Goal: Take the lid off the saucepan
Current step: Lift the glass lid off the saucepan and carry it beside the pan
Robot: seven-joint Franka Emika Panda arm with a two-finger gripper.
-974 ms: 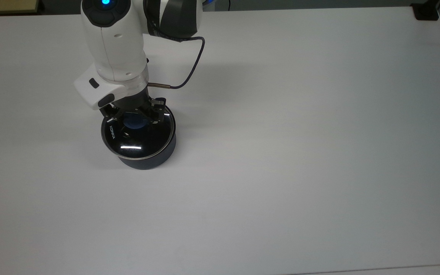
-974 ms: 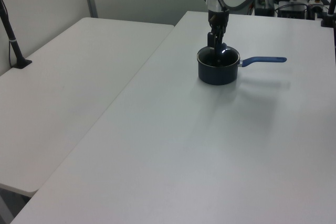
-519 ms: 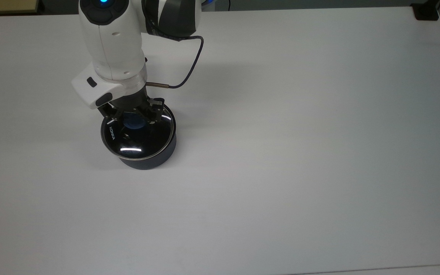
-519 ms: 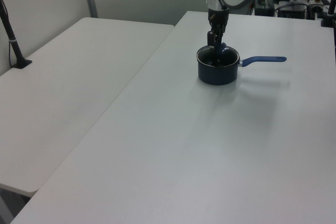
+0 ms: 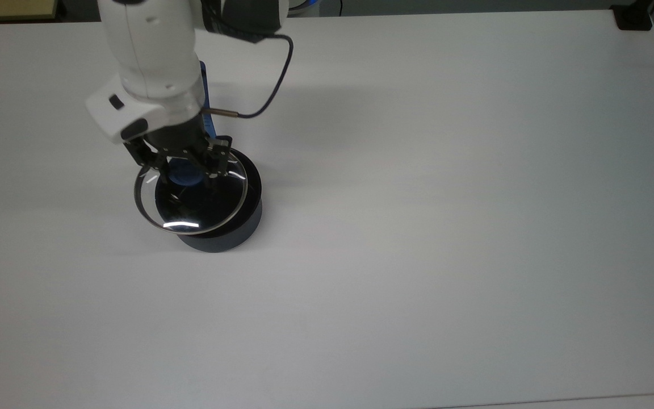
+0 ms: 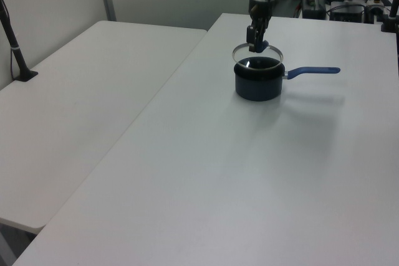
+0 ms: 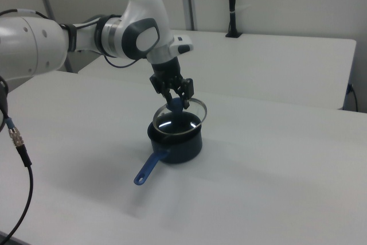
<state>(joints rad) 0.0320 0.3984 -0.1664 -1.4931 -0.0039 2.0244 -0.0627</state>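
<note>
1. Nearest us in the right view, the saucepan's (image 7: 176, 140) long blue handle (image 7: 148, 168) points toward the camera. The pot stands upright on the white table (image 7: 269, 187). In the left view the same handle (image 6: 312, 71) runs toward the left view's right, well apart from the arm, so we judge it poses no obstruction to a straight upward pull.

2. Next comes the pot body (image 6: 257, 82), dark and round. In the top view it (image 5: 230, 230) shows past the lid's lower right edge, with part of its mouth exposed there.

3. Above the pot hangs the lid (image 5: 191, 199), a clear glass disc with a metal rim. It is off the saucepan. In the right view the lid (image 7: 194, 114) floats clear of the rim, roughly level, perhaps slightly tilted. In the top view it sits offset toward the top view's left of the pot.

4. The gripper (image 7: 175, 101) is closed around the lid's blue knob (image 5: 182, 175), which is the only graspable part of the lid. Holding it at the centre keeps the disc balanced. The fingers (image 6: 255, 42) point downward from the wrist.

5. Farthest back, the white arm (image 7: 86, 35) reaches in from the right view's left. We judge the lift of the lid only just begun.
</note>
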